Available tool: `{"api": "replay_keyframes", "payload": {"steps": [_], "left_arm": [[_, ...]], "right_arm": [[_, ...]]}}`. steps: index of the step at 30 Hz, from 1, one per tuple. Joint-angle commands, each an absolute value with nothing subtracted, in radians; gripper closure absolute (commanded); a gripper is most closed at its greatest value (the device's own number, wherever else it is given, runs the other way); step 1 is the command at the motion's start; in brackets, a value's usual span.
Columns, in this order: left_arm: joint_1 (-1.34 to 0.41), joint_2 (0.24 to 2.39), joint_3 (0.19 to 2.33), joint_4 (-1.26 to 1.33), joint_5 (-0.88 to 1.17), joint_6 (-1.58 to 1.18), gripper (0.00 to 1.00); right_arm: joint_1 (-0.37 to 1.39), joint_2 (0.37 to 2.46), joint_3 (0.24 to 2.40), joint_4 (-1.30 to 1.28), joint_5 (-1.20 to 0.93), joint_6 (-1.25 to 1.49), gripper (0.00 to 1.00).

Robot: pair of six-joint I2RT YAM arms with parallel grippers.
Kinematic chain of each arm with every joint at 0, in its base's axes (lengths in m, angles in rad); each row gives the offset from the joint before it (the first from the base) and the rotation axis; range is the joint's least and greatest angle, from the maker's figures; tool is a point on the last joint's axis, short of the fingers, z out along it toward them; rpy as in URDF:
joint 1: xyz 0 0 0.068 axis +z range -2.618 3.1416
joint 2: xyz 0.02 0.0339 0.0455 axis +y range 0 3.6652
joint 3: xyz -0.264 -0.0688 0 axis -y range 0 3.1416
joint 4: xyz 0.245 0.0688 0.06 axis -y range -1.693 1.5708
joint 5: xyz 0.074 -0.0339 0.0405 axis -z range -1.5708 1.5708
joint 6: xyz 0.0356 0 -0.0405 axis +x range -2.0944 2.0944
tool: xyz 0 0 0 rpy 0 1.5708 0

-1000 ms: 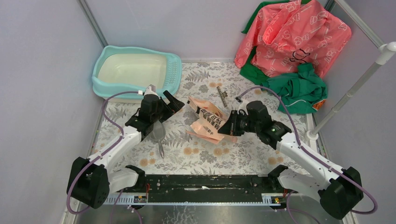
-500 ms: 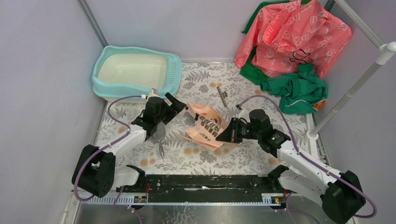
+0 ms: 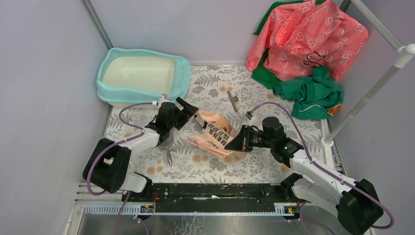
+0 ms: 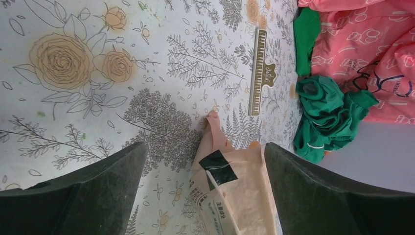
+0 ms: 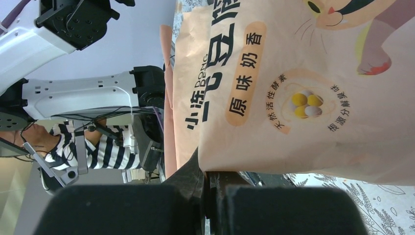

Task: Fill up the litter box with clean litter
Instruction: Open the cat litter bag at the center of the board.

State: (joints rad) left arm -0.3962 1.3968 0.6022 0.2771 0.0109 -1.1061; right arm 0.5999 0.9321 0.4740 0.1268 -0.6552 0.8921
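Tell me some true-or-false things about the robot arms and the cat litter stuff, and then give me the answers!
1. No litter shows in the litter box. True.
2. The right gripper is open and holds nothing. False: it is shut on the edge of the bag.
3. The left gripper has its fingers spread wide. True.
4. The bag lies inside the litter box. False: it is over the table, between the two arms.

Pale lilac walls (image 3: 49, 73), floral-print tabletop (image 3: 254, 164), white corner pole (image 3: 372, 90), even light
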Motion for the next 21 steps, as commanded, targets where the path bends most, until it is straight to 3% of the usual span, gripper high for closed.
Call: {"api": "replay_keyframes", "payload": {"steps": [1,21], "left_arm": [[-0.425,1.406,0.585,0.396,-0.062,-1.174,0.01],[-0.474,1.427,0.58,0.483,-0.078,-1.275,0.01]], "right_arm": [[0.603,0.901,0.492,0.313,-0.785,0.938,1.0],[0.603,0.905,0.474,0.302,-0.774,0.914,1.0]]}}
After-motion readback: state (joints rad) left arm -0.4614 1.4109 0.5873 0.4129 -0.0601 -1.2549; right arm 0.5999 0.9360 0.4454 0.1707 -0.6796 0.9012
